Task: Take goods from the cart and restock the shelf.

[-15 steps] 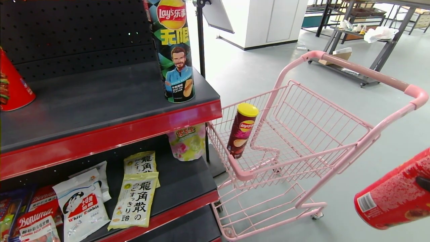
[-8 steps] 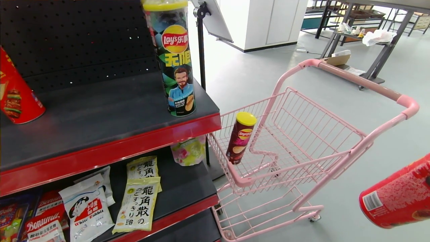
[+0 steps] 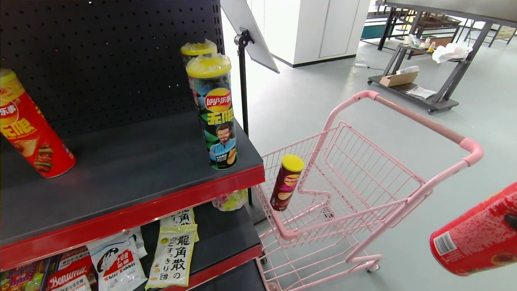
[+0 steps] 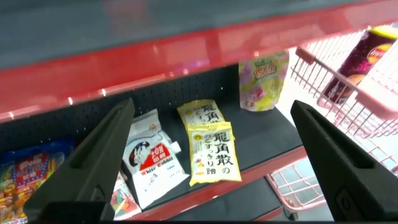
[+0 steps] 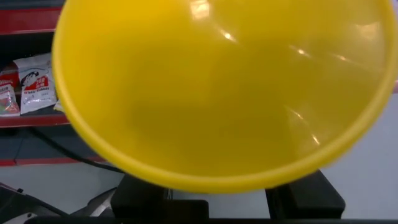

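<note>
My right gripper [image 3: 511, 221] is shut on a red chips can [image 3: 476, 236], held tilted above the floor to the right of the pink cart [image 3: 404, 202]. The can's yellow lid [image 5: 224, 87] faces the right wrist camera. A maroon chips can with a yellow lid [image 3: 286, 182] leans in the cart's front corner, nearest the shelf. The top shelf board [image 3: 121, 173] carries a green-black can [image 3: 214, 117] near its right end, another can behind it [image 3: 198, 50], and a red can [image 3: 32, 125] at the far left. My left gripper [image 4: 211, 168] is open in front of the lower shelf.
Snack bags lie on the lower shelf: a white one [image 3: 117, 262], yellow ones [image 3: 175, 254] and a floral pouch [image 4: 264, 78]. A black stand with a tilted board [image 3: 242, 81] rises between shelf and cart. Open grey floor lies beyond the cart, with metal racks [image 3: 424, 93] far back.
The whole head view has shifted downward, so the camera has moved and more of the shelf's top shows. The red can stays in my right gripper at the same spot in the picture.
</note>
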Controlling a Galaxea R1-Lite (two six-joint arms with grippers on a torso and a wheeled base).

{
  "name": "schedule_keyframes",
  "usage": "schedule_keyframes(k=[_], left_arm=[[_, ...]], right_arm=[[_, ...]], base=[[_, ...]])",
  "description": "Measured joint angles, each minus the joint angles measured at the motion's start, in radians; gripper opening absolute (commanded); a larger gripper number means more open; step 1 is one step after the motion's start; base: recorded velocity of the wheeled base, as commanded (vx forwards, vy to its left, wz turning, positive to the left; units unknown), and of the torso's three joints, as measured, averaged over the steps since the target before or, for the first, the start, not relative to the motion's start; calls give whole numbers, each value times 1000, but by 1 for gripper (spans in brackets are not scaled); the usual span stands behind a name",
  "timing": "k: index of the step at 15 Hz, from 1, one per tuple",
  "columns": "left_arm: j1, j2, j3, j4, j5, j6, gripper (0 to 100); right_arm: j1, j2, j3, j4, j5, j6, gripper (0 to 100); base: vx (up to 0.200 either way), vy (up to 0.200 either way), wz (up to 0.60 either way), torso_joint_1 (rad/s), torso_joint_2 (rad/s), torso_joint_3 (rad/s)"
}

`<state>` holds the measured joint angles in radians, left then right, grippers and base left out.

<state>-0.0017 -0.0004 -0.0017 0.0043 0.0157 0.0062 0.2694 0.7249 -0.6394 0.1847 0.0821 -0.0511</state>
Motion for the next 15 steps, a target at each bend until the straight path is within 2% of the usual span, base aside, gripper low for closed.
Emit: schedule_keyframes(k=[10,15], left_arm=[[0,0,0,-1,0,-2,100],[0,0,0,-1,1,-2,100]], right_arm=[[3,59,-7,-5,3,-15,0],[3,98,-20,-10,3,-24,0]], base=[[0,0,0,181,-416,-237],[0,0,0,117,-250,-145]])
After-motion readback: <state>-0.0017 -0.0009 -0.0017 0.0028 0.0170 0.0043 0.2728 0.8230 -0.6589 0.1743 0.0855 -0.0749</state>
